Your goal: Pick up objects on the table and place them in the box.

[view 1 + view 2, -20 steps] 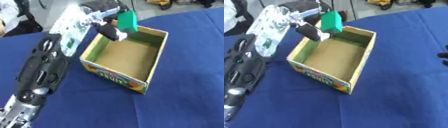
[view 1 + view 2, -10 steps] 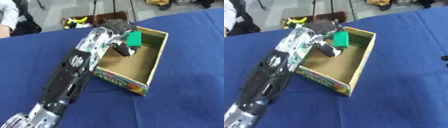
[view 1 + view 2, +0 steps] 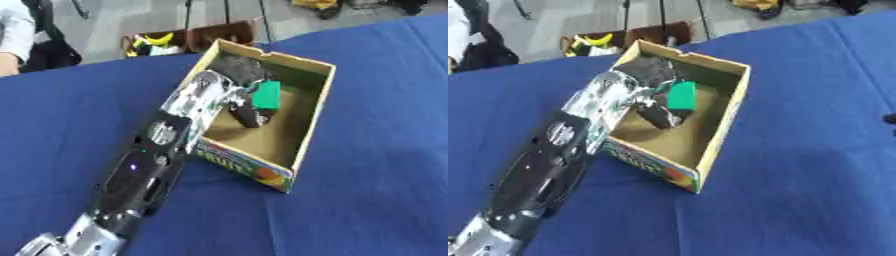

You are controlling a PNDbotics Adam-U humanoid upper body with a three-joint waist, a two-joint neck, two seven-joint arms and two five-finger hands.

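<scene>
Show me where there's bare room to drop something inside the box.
Free: the box floor toward its near printed wall and along its right wall. Crowded: the far left corner, where the left hand holds the green block inside the box.

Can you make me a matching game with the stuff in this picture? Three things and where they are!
Things:
1. green object
2. box
3. left hand

Places:
A. standing on the blue table
B. reaching down inside the box
C. held in the hand, over the box's floor

Pairs: 1-C, 2-A, 3-B
</scene>
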